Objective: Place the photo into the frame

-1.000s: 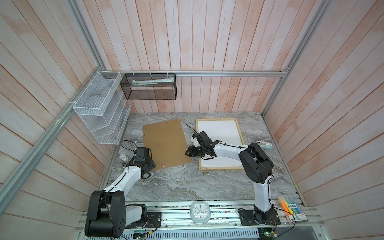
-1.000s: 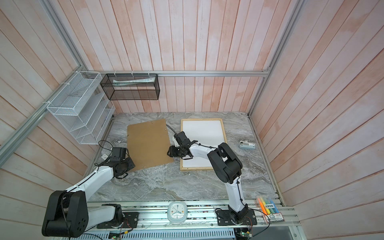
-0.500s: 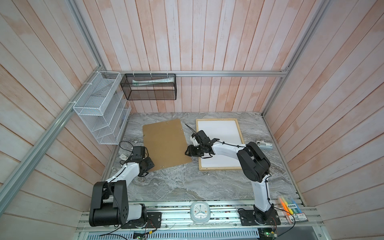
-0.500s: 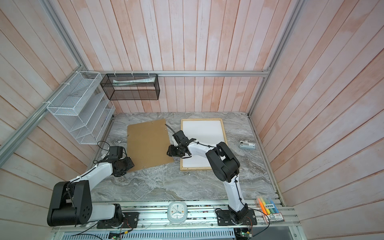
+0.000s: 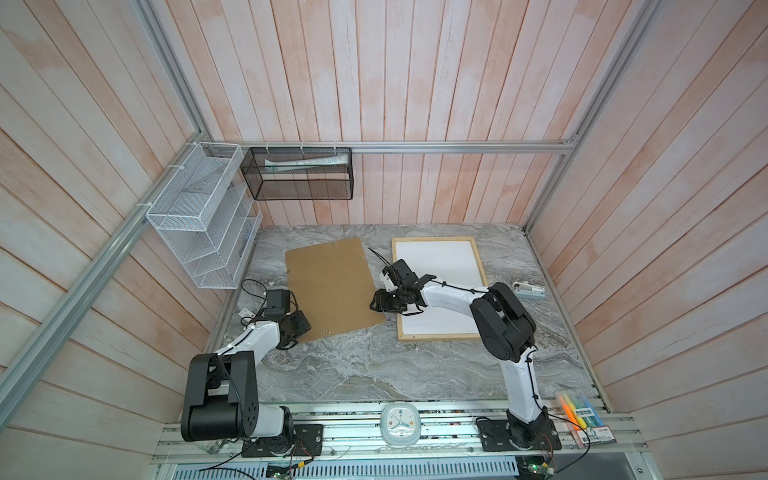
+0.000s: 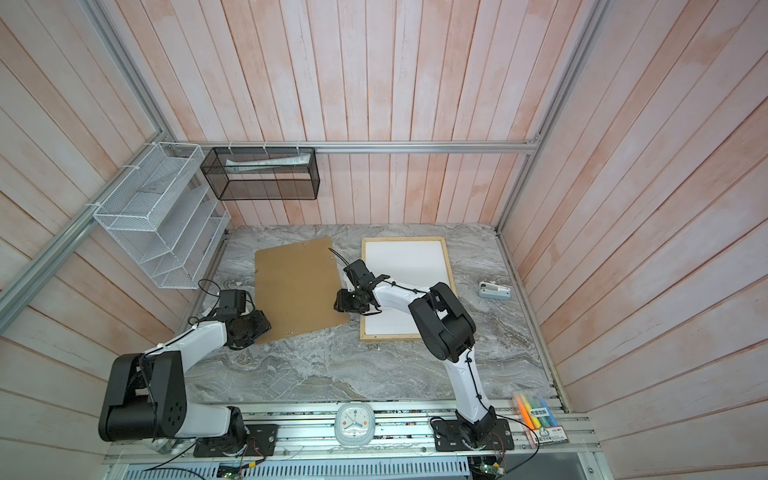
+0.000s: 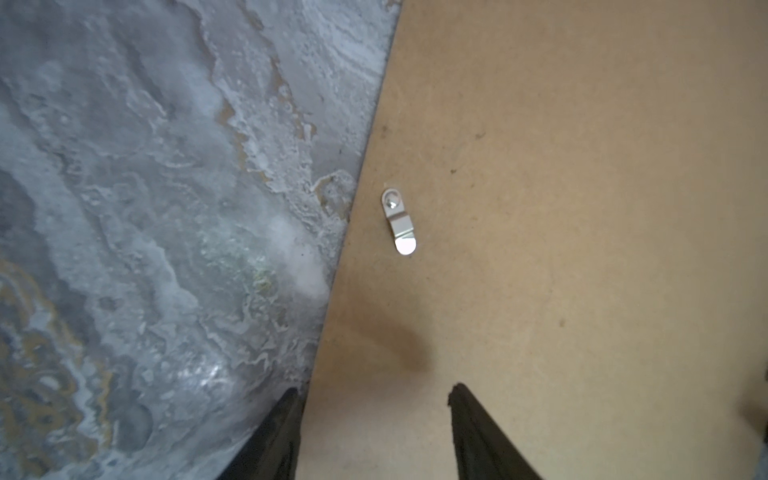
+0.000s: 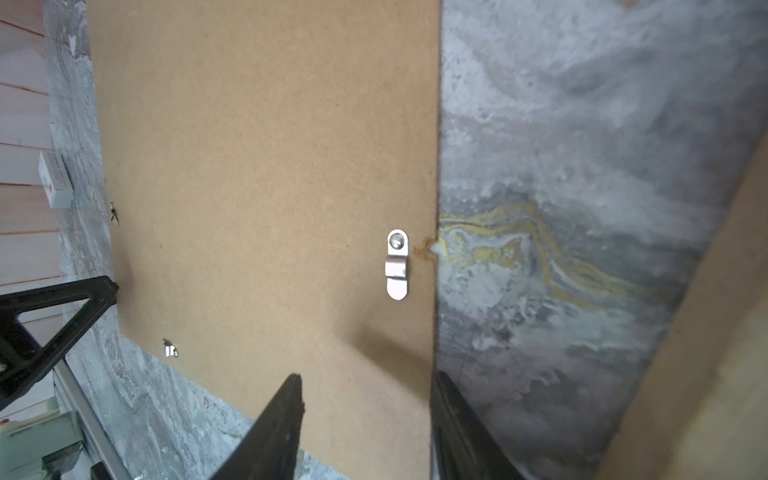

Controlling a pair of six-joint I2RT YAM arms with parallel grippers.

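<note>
The photo's autumn print showed in no view. The white sheet (image 5: 436, 262) filling the frame (image 5: 436, 336) on the surface (image 5: 374, 374) may have been its back, though that could not be told. The brown backing board (image 5: 332, 286) lay flat just beside the frame.

The left pincer (image 7: 374, 388) stood half-wide and empty astride the board's edge by its near corner, one finger over marble and one over board. The right pincer (image 8: 366, 376) stood likewise at the opposite long edge.

Lifting the board looked like the step in hand. Each pincer would do well to work a finger under the thin edge, then rise together, level.

Only the wrist views showed that straddle. Only the top views showed the frame whole.
</note>
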